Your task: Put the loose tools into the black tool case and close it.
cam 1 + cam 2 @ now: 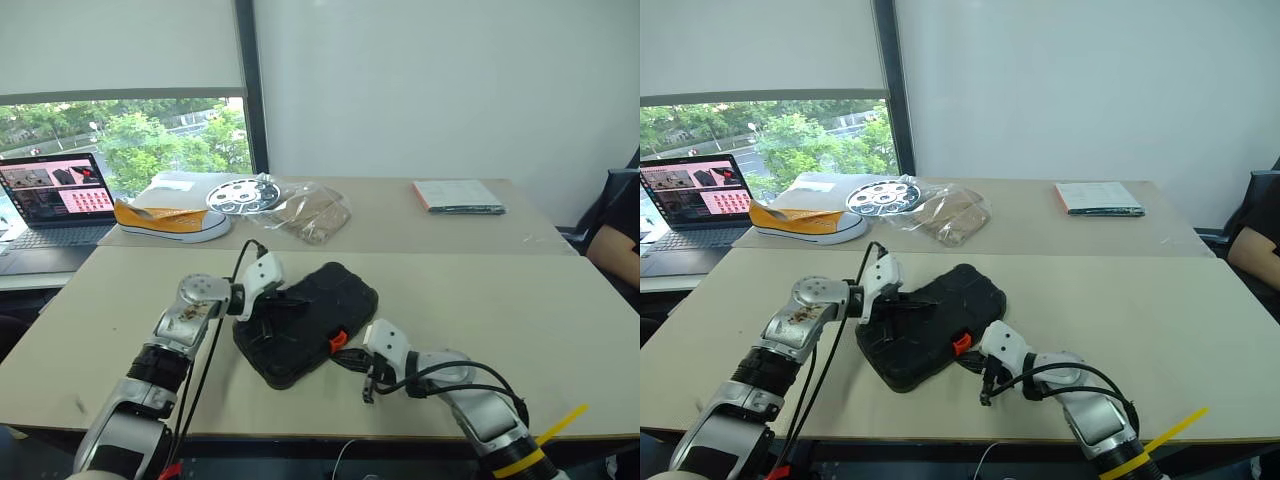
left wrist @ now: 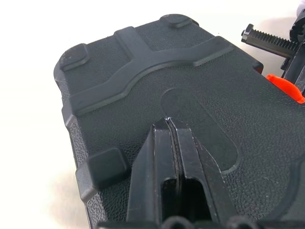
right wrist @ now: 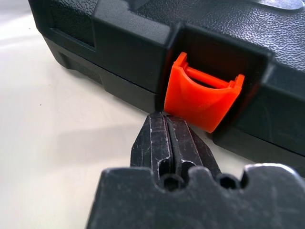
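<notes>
Beige desk (image 1: pixel 520 310) by window. Flat black textured plastic tool case (image 1: pixel 310 320) lid down, near front edge. Left tool (image 2: pixel 170 125) clenched, pressing lid. Right tool (image 3: pixel 164 125) clenched, empty, tips at unseated small orange latch (image 3: pixel 205 98). Risk: tips slipping off latch, case sliding, lid staying unlocked.

A: What sort of room is this?

B: An office with a plain white wall (image 1: pixel 430 90) behind two pale beige tables (image 1: pixel 480 300) set long side to long side.

A: Any window?

B: Yes, on the left, with a dark frame (image 1: pixel 250 90) and a roller blind (image 1: pixel 120 45) drawn halfway; green trees (image 1: pixel 150 140) show in daylight below it.

A: What lies on the far table?

B: A yellow-and-white sneaker (image 1: pixel 170 220), a clear plastic bag (image 1: pixel 305 210) and a booklet (image 1: pixel 458 196). A dark chair (image 1: pixel 612 205) stands at the right edge.
</notes>
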Controlling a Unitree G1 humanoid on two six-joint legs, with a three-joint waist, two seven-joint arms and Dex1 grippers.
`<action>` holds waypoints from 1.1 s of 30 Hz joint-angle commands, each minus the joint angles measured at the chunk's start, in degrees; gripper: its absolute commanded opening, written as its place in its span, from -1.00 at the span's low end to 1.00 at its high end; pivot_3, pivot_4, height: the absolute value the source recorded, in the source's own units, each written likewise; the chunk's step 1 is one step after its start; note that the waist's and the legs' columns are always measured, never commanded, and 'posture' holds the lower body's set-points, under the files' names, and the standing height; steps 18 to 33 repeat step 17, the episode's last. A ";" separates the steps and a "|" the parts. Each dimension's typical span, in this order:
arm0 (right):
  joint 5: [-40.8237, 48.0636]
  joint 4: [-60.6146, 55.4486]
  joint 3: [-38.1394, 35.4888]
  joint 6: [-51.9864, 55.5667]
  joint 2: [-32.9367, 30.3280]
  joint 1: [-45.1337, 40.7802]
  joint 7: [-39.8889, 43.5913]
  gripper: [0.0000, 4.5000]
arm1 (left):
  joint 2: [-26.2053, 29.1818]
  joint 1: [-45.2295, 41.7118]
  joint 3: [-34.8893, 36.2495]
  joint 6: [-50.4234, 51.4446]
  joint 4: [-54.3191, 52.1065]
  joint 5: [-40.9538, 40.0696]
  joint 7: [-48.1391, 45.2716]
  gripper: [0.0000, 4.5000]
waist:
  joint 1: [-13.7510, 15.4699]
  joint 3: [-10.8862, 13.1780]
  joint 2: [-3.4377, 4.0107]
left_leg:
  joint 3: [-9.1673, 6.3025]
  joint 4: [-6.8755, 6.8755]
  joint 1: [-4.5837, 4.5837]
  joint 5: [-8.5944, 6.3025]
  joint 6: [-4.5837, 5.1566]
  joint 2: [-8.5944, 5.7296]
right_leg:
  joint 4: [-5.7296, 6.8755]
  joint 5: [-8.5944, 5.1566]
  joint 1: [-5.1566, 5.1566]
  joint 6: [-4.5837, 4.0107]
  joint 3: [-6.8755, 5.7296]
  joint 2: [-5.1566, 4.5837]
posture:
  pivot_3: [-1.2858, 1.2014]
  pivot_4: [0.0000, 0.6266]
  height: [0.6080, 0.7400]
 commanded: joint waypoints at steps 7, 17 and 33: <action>13.54 -10.00 -21.85 -7.27 -12.73 15.61 8.59 -0.09 | 14.15 20.62 17.76 -2.28 -8.03 -10.73 -5.10 0.08 | -0.30 -0.03 0.10 | 0.02 -0.49 0.01 0.14 -0.42 0.15 | -0.26 -0.12 -0.12 -0.12 -0.03 -0.10 | 0.03 -0.52 1.00; 17.29 0.37 -31.98 -20.17 -17.09 21.83 17.41 0.99 | 18.86 37.49 26.53 -8.64 -12.30 -9.93 -1.11 1.00 | 1.98 0.37 -0.08 | 0.04 -0.43 -0.14 -0.13 -0.04 0.03 | -0.43 -0.30 -0.11 0.06 -0.22 -0.24 | 0.03 -0.52 1.00; 17.29 0.37 -31.98 -20.17 -17.09 21.83 17.41 0.99 | 18.86 37.49 26.53 -8.64 -12.30 -9.93 -1.11 1.00 | 1.98 0.37 -0.08 | 0.04 -0.43 -0.14 -0.13 -0.04 0.03 | -0.43 -0.30 -0.11 0.06 -0.22 -0.24 | 0.03 -0.52 1.00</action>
